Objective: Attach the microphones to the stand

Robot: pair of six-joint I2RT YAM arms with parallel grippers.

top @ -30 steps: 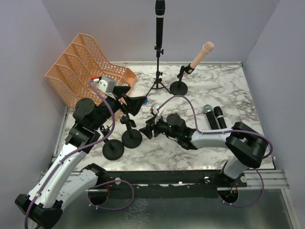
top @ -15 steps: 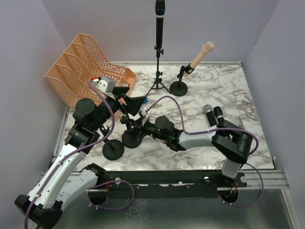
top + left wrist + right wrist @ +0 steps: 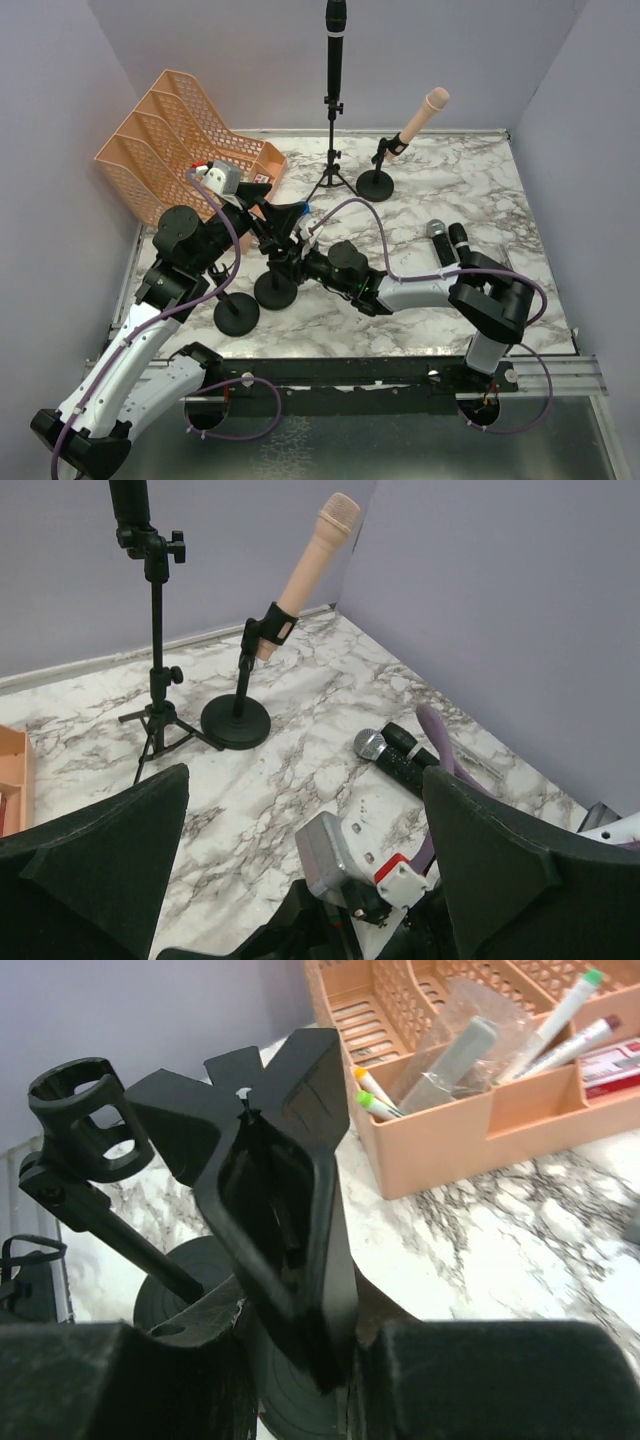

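Microphones (image 3: 443,248) well apart from left fingers (image 3: 95,855) (wide, empty), right fingers (image 3: 120,1380) (state unclear).

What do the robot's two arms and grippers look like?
Left arm and right arm: white links, black joints, each trailing a looping purple cable. Left gripper and right gripper: black, each with a pale camera block marked red.
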